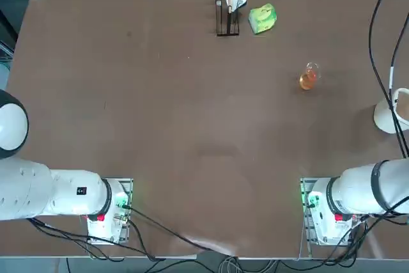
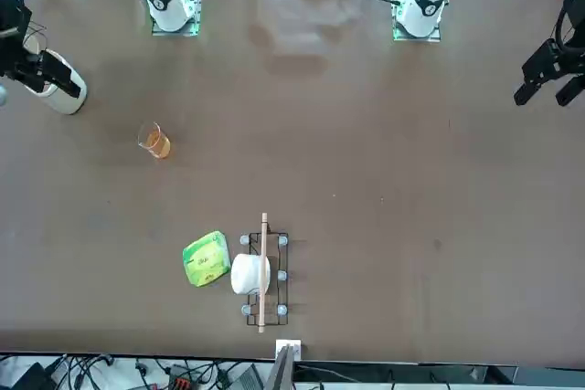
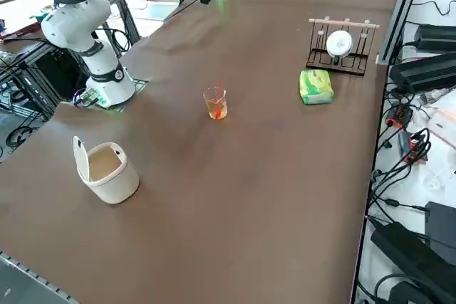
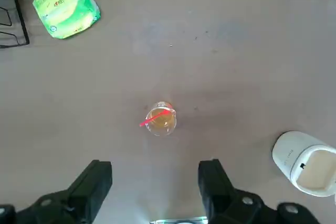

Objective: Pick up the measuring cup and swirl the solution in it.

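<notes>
1. One broad brown table (image 1: 160, 107) fills most of the top view.
2. One black right gripper (image 4: 156, 164), seen at the upper left of the front view, has its two fingers spread wide with nothing between them.
3. One black wire rack with a pale wooden bar (image 3: 343, 21) stands at the upper right of the right side view.
4. One large white mug (image 3: 117, 183) sits at that view's lower left.
5. One green-and-yellow soft-looking packet (image 3: 315, 87) lies just beside the rack.
6. One smaller white cup (image 3: 339, 43) rests on the rack.
7. One small clear measuring cup (image 3: 215, 103) stands alone, slightly above that view's centre. It is probably light, stiff, smooth enough to slip and perhaps breakable; a gentle, level grip on opposite sides of its wall suits it, since a hard squeeze or tilt could spill it.
8. One portion of amber solution (image 3: 216, 112) lies inside it; it will likely slosh when swirled.
9. One thin red stick (image 3: 219, 92) leans in the cup and could foul a finger.
</notes>
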Robot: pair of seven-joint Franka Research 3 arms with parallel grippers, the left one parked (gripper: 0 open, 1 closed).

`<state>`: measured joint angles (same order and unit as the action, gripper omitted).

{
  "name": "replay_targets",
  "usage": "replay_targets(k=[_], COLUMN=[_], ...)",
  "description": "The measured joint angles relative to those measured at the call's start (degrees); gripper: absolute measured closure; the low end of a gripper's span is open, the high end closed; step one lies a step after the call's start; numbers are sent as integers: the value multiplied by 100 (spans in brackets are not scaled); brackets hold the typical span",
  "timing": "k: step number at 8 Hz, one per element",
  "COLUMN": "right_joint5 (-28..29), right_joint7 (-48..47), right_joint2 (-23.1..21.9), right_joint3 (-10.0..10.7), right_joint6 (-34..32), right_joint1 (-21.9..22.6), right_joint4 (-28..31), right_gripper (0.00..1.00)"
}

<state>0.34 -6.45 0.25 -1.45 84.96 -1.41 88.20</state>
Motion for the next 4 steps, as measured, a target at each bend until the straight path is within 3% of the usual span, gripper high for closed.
replay_targets(k=[4], right_joint5=[0], right_joint7=[-47], right_joint2=[-6], right_joint3=[-13], right_joint6=[-100], right_joint1=[-4], right_joint4=[-4], right_gripper=[0])
